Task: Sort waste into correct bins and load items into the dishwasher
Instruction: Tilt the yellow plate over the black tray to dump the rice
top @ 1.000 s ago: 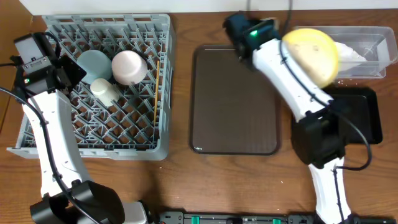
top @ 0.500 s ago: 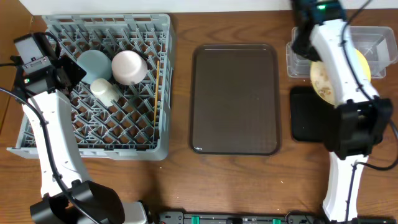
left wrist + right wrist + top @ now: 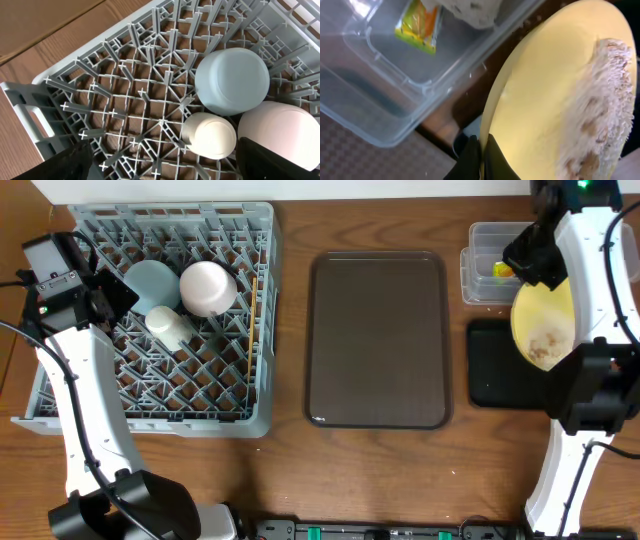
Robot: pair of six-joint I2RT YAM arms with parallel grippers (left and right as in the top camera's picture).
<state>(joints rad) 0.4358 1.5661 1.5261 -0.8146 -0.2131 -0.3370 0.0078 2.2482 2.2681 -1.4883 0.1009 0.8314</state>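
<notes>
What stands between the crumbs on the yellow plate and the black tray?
Nothing visible. The right gripper holds the yellow plate tilted over the black tray, with the crumbs on its face.

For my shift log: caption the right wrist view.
Right gripper pinches the tilted yellow plate, rice crumbs on it, beside the clear tub holding a wrapper.

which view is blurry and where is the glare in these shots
right wrist: the rice crumbs on the pale yellow plate smear into streaks, likely motion blur, and the clear tub catches white glare at top left; left wrist: sharp, the grey dish rack and light blue bowl evenly lit; overhead: crisp, faint sheen on the brown serving tray
</notes>
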